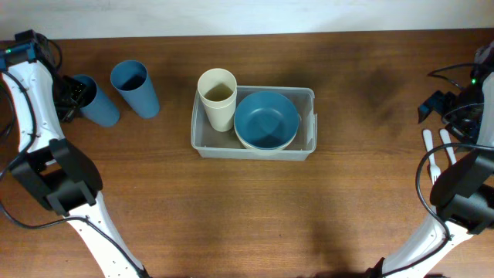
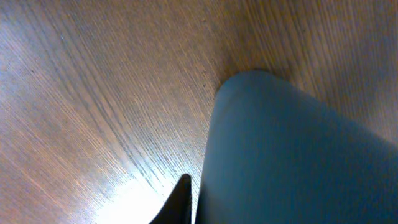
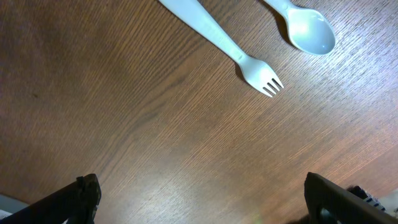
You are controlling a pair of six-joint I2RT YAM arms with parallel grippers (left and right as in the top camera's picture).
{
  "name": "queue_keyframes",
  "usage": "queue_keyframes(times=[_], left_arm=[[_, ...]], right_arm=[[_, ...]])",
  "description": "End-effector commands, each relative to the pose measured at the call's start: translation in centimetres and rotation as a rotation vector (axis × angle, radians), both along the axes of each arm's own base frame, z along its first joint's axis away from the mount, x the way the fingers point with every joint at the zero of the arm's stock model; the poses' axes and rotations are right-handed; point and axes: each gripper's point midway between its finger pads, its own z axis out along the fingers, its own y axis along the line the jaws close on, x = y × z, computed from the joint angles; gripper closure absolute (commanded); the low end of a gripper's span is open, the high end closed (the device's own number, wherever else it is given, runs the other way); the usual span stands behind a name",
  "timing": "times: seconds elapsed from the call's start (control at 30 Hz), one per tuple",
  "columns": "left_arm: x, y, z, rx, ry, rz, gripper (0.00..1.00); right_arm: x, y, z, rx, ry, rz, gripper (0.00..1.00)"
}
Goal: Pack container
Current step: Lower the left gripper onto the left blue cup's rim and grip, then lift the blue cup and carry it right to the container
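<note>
Several pieces left to pack on the brown wooden tabletop [image 1: 231, 208]. Found the clear rectangular plastic container [image 1: 255, 151] at mid-tabletop, already holding a round blue bowl [image 1: 266, 118] on its right side and a tall cream cup [image 1: 218, 99] upright on its left. Counted two blue plastic cups well to its left: one [image 1: 135, 87] free, the other [image 1: 100, 108] with the left gripper [image 1: 76, 91] at its mouth. Could not tell from the left wrist view, partly covered by blue wall, whether clamped or merely close. Judged the step as fetching this cup; next, called for a firm hold, a lift and a carry into the container. Saw a white plastic fork [image 3: 230, 53] and spoon [image 3: 308, 28] side by side under the right gripper [image 3: 202, 186], spread wide and empty.
</note>
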Motion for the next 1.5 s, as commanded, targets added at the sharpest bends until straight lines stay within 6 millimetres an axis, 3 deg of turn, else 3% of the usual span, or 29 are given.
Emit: queue_keyframes(times=[0.0,0.53,0.63,0.77,1.0,1.27,1.47], left_arm=[[-0.5,0.5,-0.2,0.005,0.020,0.012,0.96],[-1.8,1.3,4.9,0.022,-0.010,0.008,0.99],[-1.5,1.2,6.6,0.031,-0.050,-0.062,0.98],[-0.8,0.5,10.3,0.042,-0.170,-0.157,0.98],[-3.1,-0.9,19.6,0.159,-0.352,-0.289,0.98],[-8.2,-6.6,30.9,0.249,-0.630,-0.410,0.99],[-11.0,-11.9,35.2,0.291,-0.751,-0.566,0.98]], right_arm=[[-0.2,-0.2,0.4,-0.016,-0.003,-0.009,0.01],[-0.2,-0.2,0.4,-0.016,-0.003,-0.009,0.01],[-0.2,-0.2,0.4,-0.016,-0.004,-0.010,0.01],[-0.2,-0.2,0.4,-0.016,-0.003,-0.010,0.01],[-0.2,-0.2,0.4,-0.016,-0.003,-0.010,0.01],[-0.2,-0.2,0.4,-0.016,-0.003,-0.010,0.02],[-0.2,-0.2,0.4,-0.016,-0.003,-0.010,0.01]])
